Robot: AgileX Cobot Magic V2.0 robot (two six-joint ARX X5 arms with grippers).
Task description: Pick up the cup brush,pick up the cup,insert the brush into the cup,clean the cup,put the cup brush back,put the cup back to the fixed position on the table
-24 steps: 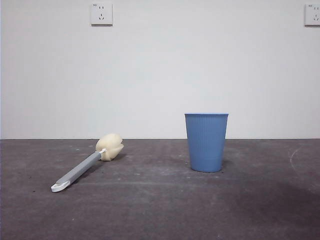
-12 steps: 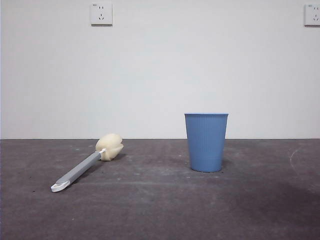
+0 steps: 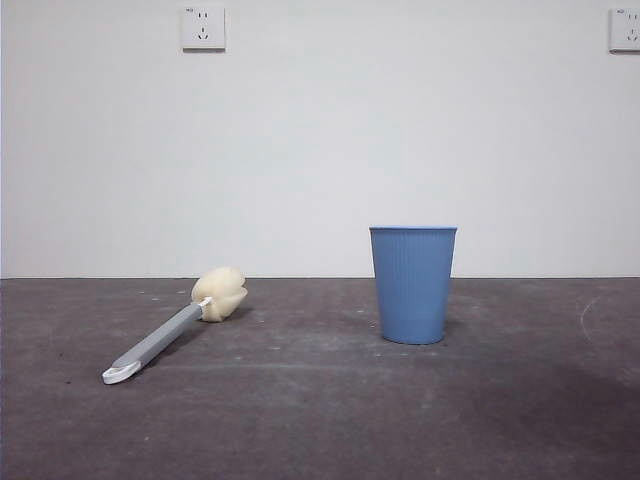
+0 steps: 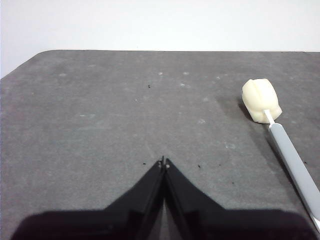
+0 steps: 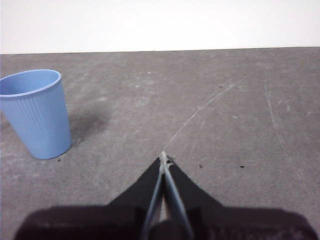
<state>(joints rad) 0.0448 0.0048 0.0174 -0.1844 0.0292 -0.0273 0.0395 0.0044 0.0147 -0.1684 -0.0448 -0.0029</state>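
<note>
Table (image 3: 320, 420): one cup brush (image 3: 175, 328), one cup (image 3: 413, 285).

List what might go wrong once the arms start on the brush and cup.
1. The cup brush lies flat on the table; the shut left pincer must open wide or it may skid the thin handle aside.
2. The cup stands upright and tapers to a narrow base, so the shut right pincer could tip it.
</note>
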